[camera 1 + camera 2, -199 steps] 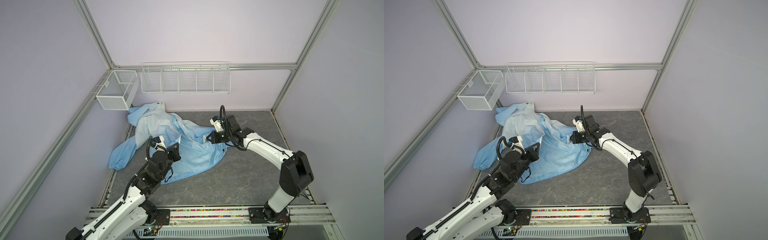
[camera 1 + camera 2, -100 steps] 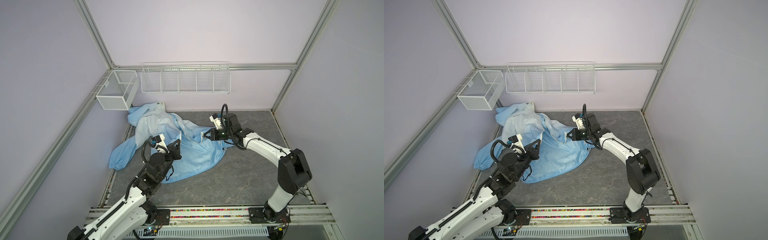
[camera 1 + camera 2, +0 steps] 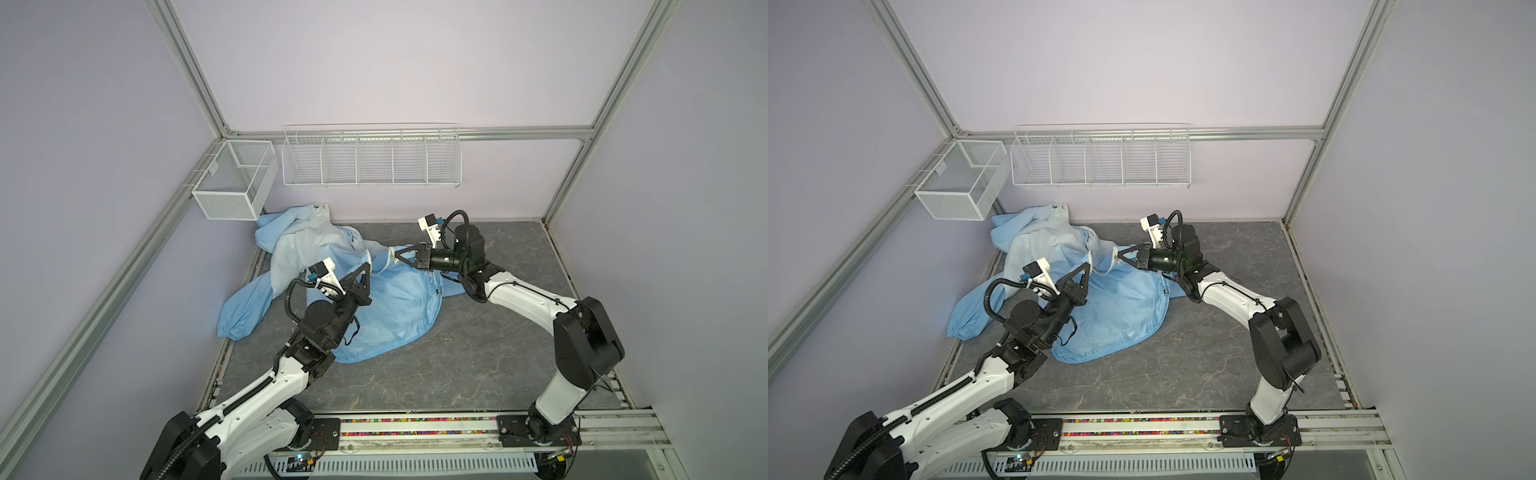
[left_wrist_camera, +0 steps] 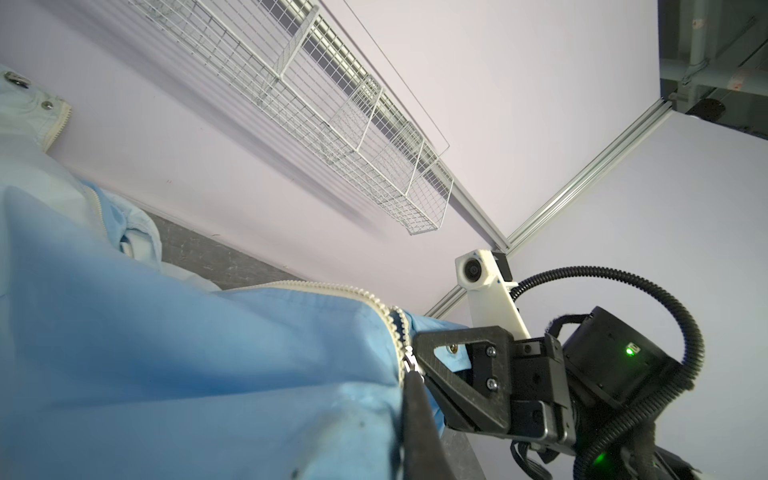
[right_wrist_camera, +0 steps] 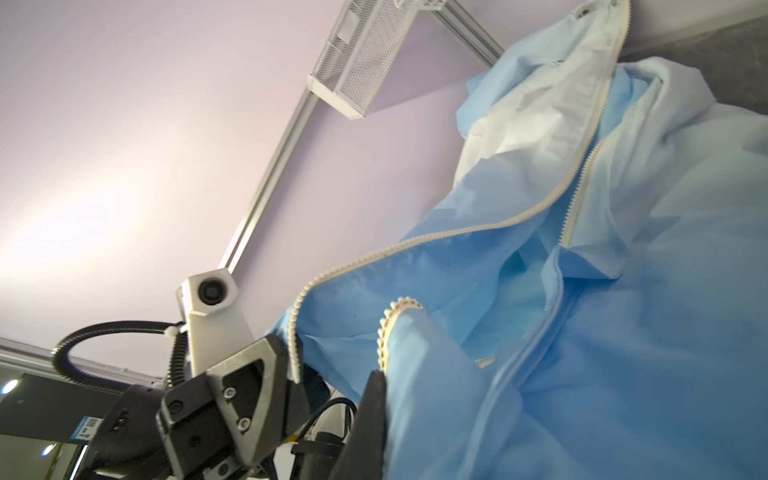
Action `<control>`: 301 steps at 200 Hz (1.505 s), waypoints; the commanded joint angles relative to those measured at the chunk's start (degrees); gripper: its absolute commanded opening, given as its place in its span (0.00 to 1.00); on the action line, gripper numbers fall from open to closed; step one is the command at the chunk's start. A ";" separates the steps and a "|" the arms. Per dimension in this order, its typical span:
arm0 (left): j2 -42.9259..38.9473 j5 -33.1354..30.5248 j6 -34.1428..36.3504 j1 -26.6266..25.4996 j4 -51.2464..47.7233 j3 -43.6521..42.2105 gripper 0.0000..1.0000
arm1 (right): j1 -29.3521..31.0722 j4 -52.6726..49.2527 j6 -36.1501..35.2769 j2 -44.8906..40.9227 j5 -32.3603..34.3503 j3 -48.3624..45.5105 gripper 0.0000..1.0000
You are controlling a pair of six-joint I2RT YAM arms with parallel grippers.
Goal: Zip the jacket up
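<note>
1. Grey marbled tabletop (image 3: 478, 353), lilac walls (image 3: 415, 62), wire rack (image 3: 371, 156) upper centre
2. Crumpled jacket (image 3: 395, 316) lies left of centre, reaching the back wall
3. Mid-frame, left gripper (image 3: 367, 268) and right gripper (image 3: 397, 257) each clamp its raised zipper (image 5: 457, 233)

Findings, both top views. The jacket (image 3: 399, 307) lies on the table (image 3: 498, 357), filling its back left quarter. Its upper end leans on the back wall beside the back left corner. One sleeve (image 3: 245, 307) runs out to the left edge, and the lower hem reaches the table's middle.

The left gripper (image 3: 367, 268) is at a raised fold over the jacket's middle. The right gripper (image 3: 397, 257) is just to its right, at the facing fold; the two are near but apart.

A mesh basket (image 3: 232, 183) hangs on the left wall above the back left corner. A wire rack (image 3: 372, 156) hangs to its right, above the back edge. A rail (image 3: 415, 432) runs along the front edge.
</note>
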 commanded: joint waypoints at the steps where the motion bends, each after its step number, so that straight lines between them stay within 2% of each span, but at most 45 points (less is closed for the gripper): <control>1: 2.96 0.59 -0.90 0.19 11.19 2.45 0.00 | 0.72 13.48 7.24 -2.02 -0.05 -1.35 0.07; 68: 10.71 0.75 -2.17 0.19 22.78 5.22 0.00 | 1.64 29.22 17.68 1.52 1.28 -0.97 0.07; 171: 17.38 3.16 -3.04 0.20 31.07 9.58 0.00 | 2.76 30.89 18.37 0.82 1.70 -1.22 0.07; 301: 17.76 2.02 -3.77 0.24 34.84 9.05 0.00 | 3.78 35.87 21.01 1.96 2.53 -1.31 0.07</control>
